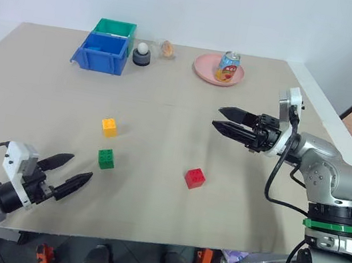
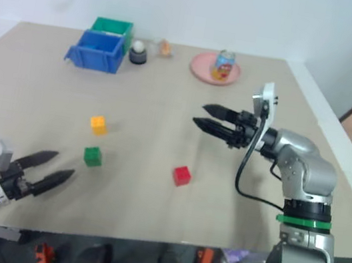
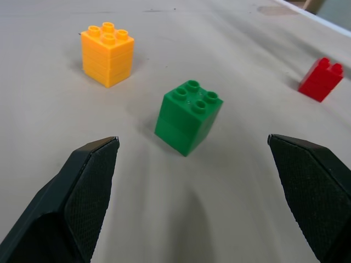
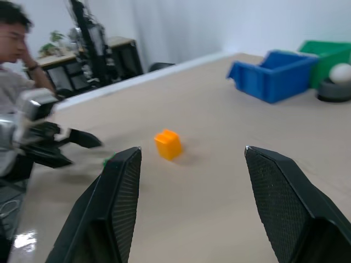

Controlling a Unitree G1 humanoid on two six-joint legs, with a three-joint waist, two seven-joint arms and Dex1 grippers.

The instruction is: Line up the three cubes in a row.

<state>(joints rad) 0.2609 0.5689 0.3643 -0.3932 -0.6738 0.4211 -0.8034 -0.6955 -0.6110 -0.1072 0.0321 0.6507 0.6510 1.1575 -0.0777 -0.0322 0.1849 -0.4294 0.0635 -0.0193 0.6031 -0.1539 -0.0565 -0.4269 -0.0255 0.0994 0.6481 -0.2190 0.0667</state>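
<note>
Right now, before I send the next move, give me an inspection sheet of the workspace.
Surface: beige table, flat.
Job's things: yellow cube, green cube close together; red cube apart, not in row.
Clutter: blue bin, green bin, pink plate with can, at far edge.
Grippers: left gripper open, empty, facing green cube; right gripper open, empty, above table.
Cables: black cable on right arm.
Surroundings: person beyond table.
</note>
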